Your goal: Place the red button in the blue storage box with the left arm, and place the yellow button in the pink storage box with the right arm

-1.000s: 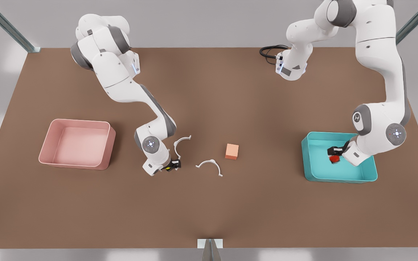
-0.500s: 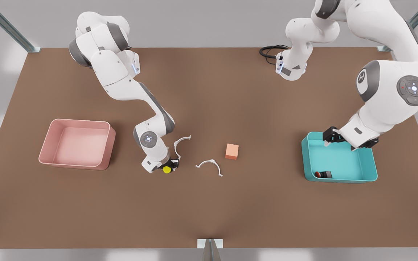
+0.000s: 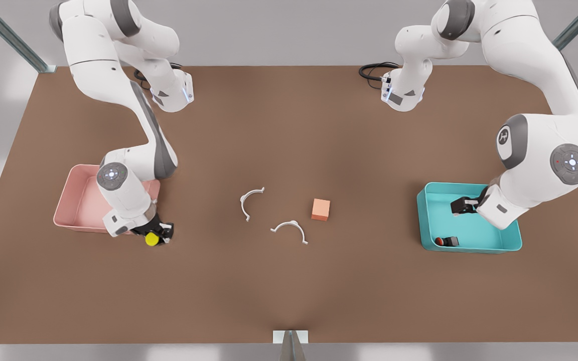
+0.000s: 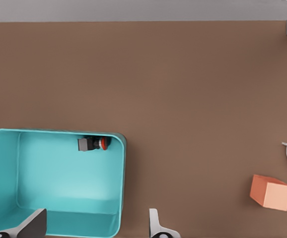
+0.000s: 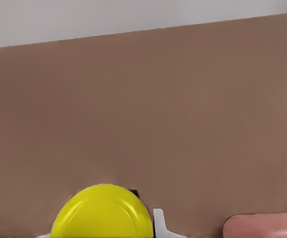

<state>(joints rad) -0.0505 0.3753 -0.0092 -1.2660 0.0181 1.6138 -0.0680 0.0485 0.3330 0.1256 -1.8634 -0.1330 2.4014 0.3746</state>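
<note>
The left gripper (image 3: 462, 206), black and two-fingered on its white jointed arm, hangs over the teal-turquoise plastic tub with rounded corners, the blue storage box (image 3: 512, 242), at the front view's right. Its fingers (image 4: 156, 225) stand apart with nothing between them, as the left wrist view shows. The red button (image 3: 441, 241), a tiny red cap on a small black base, lies on its side on the tub's floor against the wall nearest the front camera, near the corner towards the table's middle. It is apart from the gripper and below it.

The right gripper (image 3: 157, 234) is at the front view's left, clamped on the yellow button (image 3: 152, 239), a tiny yellow cap on a small black base. In the right wrist view the yellow cap sits just beside one pale fingertip (image 5: 159, 224). The button is held outside the pale pink rectangular plastic tub, the pink storage box (image 3: 75, 201), just off its corner nearest the camera and the table's middle; that arm's wrist overlaps the tub's rim in the front view.

On the brown table (image 3: 289, 291) between the two tubs lie two white curved clips (image 3: 249, 200) and a small peach cube (image 3: 321, 209), well apart from both grippers.
</note>
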